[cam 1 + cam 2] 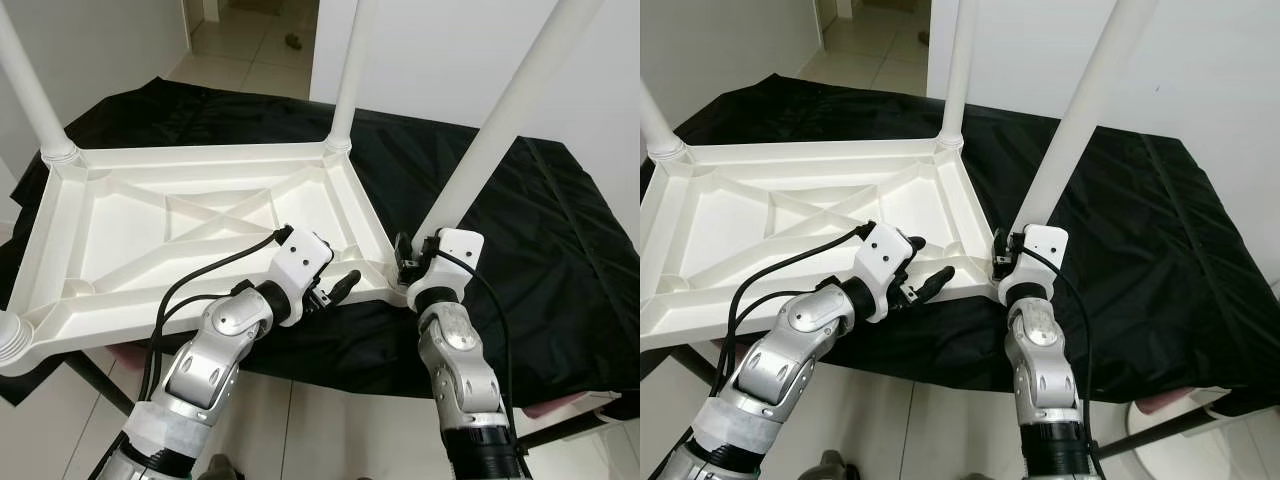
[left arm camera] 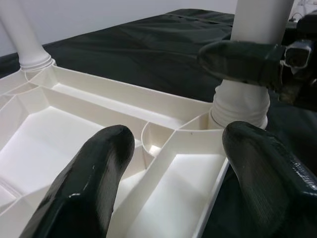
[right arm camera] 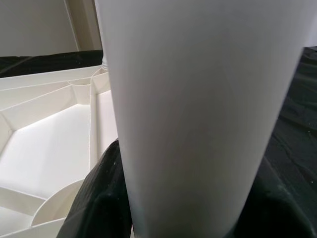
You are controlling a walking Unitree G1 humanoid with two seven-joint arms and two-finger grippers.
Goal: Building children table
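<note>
Left eye view, going L to R: white tabletop (image 1: 150, 225) lies upside down on the black cloth (image 1: 560, 240), ribs up, its near edge hanging past the cloth toward me. Legs stand in the far-left (image 1: 35, 95) and far-right (image 1: 350, 70) corners, plus a stub at near-left (image 1: 12, 340). My left gripper (image 1: 335, 288) hovers at the near rim, fingers spread wide w/ nothing between them. Right gripper (image 1: 408, 262) is clamped round the base of the near-right leg (image 1: 500, 120), which slants away from the socket. Risk as I judge it: that leg looks tilted, so if I push or twist now it could go in crooked or pop out. W/ the left not bracing, the top could slide on the cloth.
</note>
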